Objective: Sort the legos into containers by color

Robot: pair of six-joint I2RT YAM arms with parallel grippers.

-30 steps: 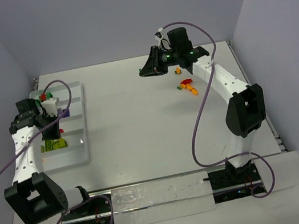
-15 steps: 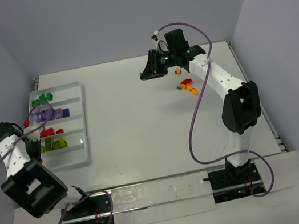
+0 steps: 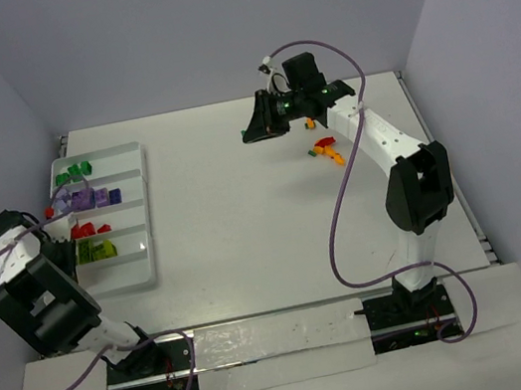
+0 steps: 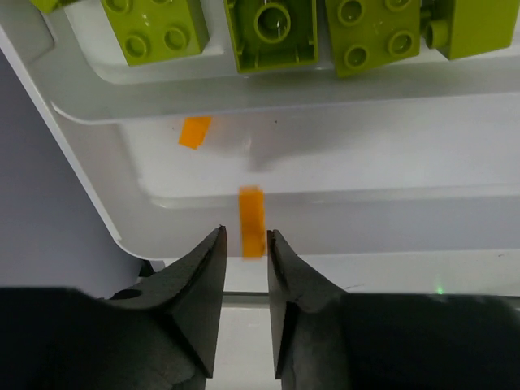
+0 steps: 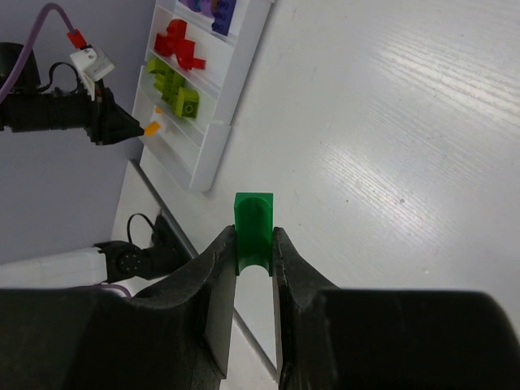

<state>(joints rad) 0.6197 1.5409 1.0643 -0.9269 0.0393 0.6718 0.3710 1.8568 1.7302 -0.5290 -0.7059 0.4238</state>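
My left gripper (image 4: 244, 244) hangs at the edge of the white tray (image 4: 341, 215), jaws slightly open. A small orange lego (image 4: 252, 221) sits blurred just past the fingertips, with a gap on its left side. Another orange patch (image 4: 195, 132) lies in the tray's end compartment, below the lime legos (image 4: 268, 32). My right gripper (image 5: 253, 244) is shut on a dark green lego (image 5: 253, 229) and held above the table (image 3: 244, 218). In the top view that gripper (image 3: 252, 134) is left of the loose legos (image 3: 328, 148).
The tray (image 3: 141, 206) holds dark green (image 3: 73, 172), purple (image 3: 89, 198), red (image 3: 85, 229) and lime (image 3: 97, 250) legos in separate rows. One orange lego (image 3: 310, 124) lies apart near the right arm. Purple cables loop over both arms. Walls enclose the table.
My left arm swung off the tray's middle to its near end. Its jaws parted and the orange lego now sits free at the tips. The right gripper drifted slightly left, still holding the green lego.
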